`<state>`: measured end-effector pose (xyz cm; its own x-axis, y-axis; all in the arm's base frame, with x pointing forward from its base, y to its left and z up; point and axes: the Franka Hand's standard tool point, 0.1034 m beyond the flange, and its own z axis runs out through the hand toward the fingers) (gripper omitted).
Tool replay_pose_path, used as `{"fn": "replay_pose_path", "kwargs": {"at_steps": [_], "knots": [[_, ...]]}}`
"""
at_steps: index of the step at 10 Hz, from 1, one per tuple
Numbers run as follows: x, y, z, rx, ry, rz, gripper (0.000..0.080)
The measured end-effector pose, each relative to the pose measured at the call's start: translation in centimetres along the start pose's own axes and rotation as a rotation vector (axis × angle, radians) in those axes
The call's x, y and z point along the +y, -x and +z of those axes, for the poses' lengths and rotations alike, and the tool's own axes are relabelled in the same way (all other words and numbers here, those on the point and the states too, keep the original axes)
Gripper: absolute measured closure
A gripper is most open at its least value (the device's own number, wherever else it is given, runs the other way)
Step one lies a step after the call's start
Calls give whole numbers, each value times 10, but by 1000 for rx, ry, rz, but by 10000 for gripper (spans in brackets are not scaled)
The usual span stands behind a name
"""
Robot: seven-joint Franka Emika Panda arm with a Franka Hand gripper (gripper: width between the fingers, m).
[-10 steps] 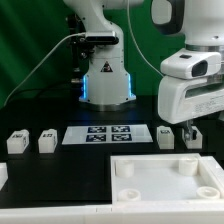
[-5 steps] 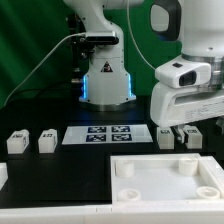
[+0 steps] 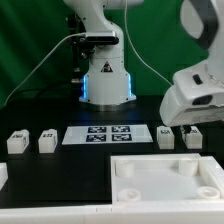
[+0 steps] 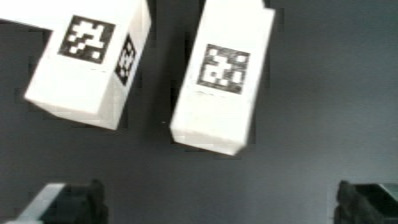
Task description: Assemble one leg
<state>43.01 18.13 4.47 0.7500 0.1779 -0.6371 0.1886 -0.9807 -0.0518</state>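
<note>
1. The leg (image 4: pixel 226 75): a short white plastic post, tag facing up, resting on the dark worktop (image 4: pixel 302 170) at the exterior view's right, below the pincer.
2. Handling: likely light, rigid and smooth. Best held across its two long flat sides, near mid-length.
3. A neighbouring leg (image 4: pixel 84 65) sits just beside it, not touching.
4. The pincer (image 4: pixel 222 203) hovers above, fingers spread wide and empty.

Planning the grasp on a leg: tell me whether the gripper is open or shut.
Open. In the wrist view the gripper shows its fingertips far apart, only bare table between them; the two legs lie beyond, ungripped.
</note>
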Motion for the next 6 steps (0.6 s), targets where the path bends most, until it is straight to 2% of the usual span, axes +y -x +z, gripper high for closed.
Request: {"fn": "replay_pose_path", "kwargs": {"at_steps": [2,3,4,6], "knots": [[2,6,6,-194,2,-2,151],[2,1,8,-238,-1,-2,151],[1,-1,14,-261,-19,43,151],[1,0,25,-265,-20,58,151]]}}
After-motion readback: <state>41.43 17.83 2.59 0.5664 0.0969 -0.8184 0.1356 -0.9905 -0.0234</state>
